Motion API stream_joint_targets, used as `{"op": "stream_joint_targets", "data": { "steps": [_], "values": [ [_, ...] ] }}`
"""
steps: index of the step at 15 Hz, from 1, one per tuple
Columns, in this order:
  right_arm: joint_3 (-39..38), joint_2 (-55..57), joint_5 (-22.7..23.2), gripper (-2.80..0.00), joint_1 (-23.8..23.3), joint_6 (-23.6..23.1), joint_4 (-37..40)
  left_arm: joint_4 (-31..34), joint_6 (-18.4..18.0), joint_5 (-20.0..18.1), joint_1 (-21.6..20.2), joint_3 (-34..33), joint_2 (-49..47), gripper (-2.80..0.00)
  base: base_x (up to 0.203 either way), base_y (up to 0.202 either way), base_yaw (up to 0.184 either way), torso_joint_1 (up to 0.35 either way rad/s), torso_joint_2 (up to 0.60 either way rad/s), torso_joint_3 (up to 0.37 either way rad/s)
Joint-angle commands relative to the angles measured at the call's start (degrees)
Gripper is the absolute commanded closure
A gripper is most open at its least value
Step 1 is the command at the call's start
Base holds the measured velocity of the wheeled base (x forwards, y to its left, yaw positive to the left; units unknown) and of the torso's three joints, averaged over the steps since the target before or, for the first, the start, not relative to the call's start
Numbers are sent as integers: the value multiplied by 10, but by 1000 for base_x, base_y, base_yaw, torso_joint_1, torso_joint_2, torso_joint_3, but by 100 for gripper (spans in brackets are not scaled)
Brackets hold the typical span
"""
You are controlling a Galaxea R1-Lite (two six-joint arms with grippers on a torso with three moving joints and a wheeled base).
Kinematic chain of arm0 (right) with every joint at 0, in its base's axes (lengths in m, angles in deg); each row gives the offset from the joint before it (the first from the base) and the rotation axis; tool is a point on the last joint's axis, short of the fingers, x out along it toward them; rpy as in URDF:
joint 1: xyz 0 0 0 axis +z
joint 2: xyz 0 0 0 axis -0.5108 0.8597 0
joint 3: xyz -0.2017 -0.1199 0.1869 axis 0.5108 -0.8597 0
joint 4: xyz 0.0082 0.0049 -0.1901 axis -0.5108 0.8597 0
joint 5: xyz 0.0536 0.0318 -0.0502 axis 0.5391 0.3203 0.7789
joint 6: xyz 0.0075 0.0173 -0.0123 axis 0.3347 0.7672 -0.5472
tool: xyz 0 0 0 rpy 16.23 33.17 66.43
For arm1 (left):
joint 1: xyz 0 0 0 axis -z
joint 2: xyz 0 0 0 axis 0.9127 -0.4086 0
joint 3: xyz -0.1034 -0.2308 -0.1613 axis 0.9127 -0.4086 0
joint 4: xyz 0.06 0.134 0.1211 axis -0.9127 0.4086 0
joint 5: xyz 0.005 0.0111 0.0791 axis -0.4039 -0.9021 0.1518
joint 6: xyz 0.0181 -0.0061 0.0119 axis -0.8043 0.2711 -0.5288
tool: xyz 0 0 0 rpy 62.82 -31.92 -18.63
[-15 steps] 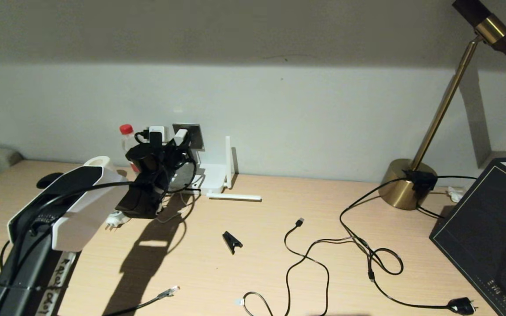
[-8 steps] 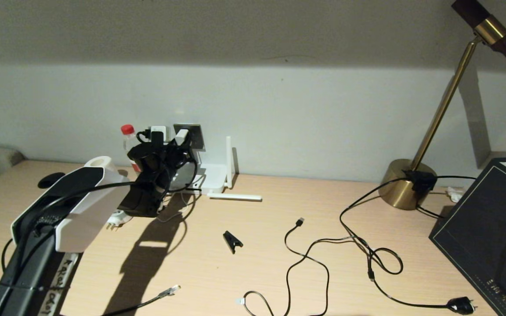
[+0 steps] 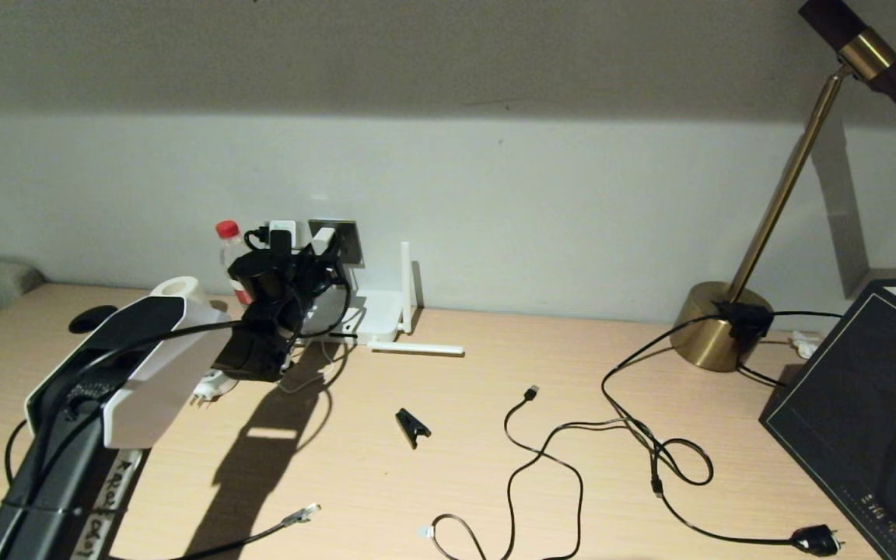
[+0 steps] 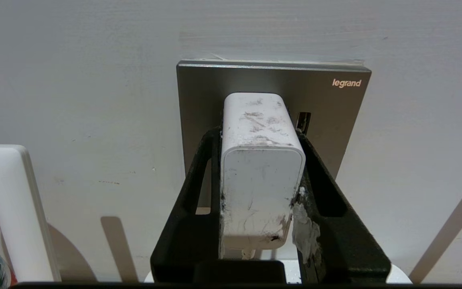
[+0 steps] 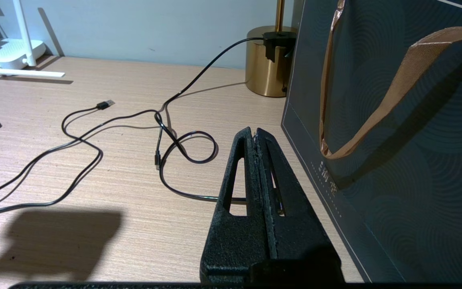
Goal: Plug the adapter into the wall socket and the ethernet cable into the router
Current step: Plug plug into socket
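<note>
Step 1 of 2: the left gripper (image 4: 260, 136), clamped on the adapter (image 4: 261, 160), presses it against the wall socket (image 4: 335, 108) at 12 o'clock; next comes seating it fully and letting go, while the right gripper (image 5: 255, 134) idles with fingers pressed together.

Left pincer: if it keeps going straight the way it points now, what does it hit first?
The left pincer, shut on the adapter, points at the wall socket. The adapter's front end would likely meet that grey faceplate first; any remaining gap is hard to judge.
</note>
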Motion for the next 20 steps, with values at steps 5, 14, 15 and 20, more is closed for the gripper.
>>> {"op": "stream_joint_targets", "data": {
  "steps": [5,14,15,20],
  "values": [
    [-20,1,0,0,0,-1,0,6,0,1,0,13,-5,0,0,0,0,0,0,0],
    [-20,1,0,0,0,-1,0,7,0,3,0,18,-16,0,0,0,0,0,0,0],
    [-20,1,0,0,0,-1,0,7,0,3,0,17,-16,0,0,0,0,0,0,0],
    [-20,1,0,0,0,-1,0,3,0,5,0,17,-16,0,0,0,0,0,0,0]
  ]
}}
